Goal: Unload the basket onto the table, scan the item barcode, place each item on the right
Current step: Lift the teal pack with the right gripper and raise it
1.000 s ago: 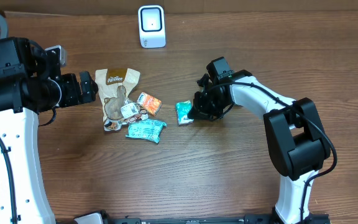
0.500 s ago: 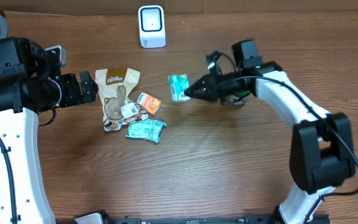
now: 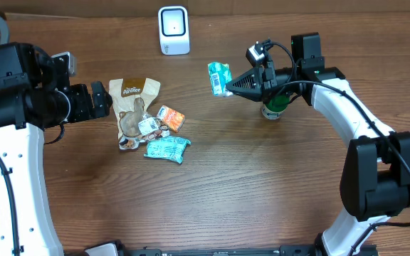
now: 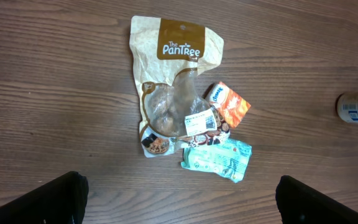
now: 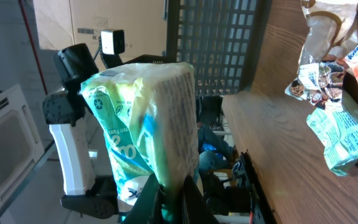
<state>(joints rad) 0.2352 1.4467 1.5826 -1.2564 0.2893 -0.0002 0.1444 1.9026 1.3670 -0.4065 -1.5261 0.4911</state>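
The right gripper point(image 3: 229, 86), in the upper middle of the overhead view, is clamped tight on a small green packet point(image 3: 219, 77), pinching it by one edge and holding it up off the table point(image 3: 262, 192). From its wrist camera the packet point(image 5: 145, 118) fills the centre of the frame, standing upright above the closed fingers point(image 5: 166, 199), with a plain white side and a printed green side both showing; I can't make out a barcode on it. The white scanner point(image 3: 174, 30) sits at the top edge of the overhead frame, up and to the left of the packet and well apart from it. A bottle point(image 3: 273, 108) with a green top sits under the right arm, partly hidden by it. Over at the left of the frame the left gripper point(image 3: 100, 99) has its jaws spread wide with nothing between them, its dark fingers point(image 4: 48, 202) showing in the bottom corners of its own view. Just right of it lies a small pile: a tan pouch point(image 3: 135, 96), an orange packet point(image 3: 170, 117) touching the pouch's right side, and a teal packet point(image 3: 167, 149) at the lower edge.
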